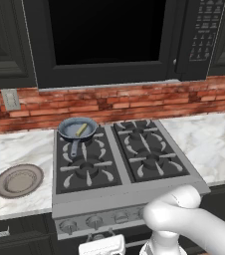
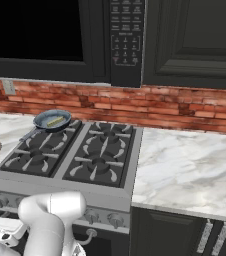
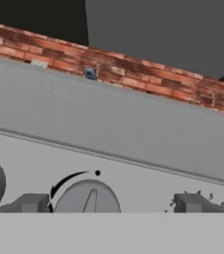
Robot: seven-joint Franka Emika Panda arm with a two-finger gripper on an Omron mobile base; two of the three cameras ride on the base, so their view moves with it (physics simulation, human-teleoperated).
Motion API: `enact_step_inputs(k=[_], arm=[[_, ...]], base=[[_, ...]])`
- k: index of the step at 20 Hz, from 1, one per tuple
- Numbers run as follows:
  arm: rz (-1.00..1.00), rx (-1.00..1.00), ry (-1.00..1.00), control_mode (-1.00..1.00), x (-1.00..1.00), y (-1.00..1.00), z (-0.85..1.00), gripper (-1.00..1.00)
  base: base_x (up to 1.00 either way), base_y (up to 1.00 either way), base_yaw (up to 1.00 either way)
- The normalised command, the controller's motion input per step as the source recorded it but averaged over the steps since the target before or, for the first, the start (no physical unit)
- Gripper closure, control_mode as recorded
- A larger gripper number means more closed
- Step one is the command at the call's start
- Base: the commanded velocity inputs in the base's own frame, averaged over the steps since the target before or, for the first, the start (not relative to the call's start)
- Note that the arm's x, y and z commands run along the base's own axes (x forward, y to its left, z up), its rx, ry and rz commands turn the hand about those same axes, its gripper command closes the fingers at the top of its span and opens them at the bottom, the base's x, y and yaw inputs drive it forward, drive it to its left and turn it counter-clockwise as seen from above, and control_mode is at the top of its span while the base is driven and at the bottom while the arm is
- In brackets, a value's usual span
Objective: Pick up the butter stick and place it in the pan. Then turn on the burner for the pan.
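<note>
Butter (image 1: 81, 130) lies in pan (image 1: 77, 128) on stove (image 1: 129, 199) rear-left burner. End effector (image 3: 111, 203) fingers apart, straddling a knob (image 3: 86, 197) on stove front panel.

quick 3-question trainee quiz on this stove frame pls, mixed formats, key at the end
1. True or false: the butter stick already lies inside the pan.
2. Which burner does the pan sit on? A) front left B) back left C) back right
3. Fill in: in the hand view, the open hand faces a stove ____ on the front panel.

Key: 1 true. 2 B. 3 knob. The plate on the counter left of the stove is bare, and the hand's fingertips stand on either side of the knob, not visibly touching it.
</note>
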Motion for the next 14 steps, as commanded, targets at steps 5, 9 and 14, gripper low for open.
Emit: enact_step_inputs(k=[5,9,14], arm=[[0.08,0.19,0.04,-1.0,0.24,-0.23,0.0,-1.0],[0.1,0.18,0.05,-1.0,0.24,-0.13,-0.04,-1.0],[0.11,0.17,0.04,-1.0,0.18,-0.04,-0.11,-1.0]], base=[[0.0,0.0,0.0],[0.0,0.0,0.0],[0.0,0.0,0.0]])
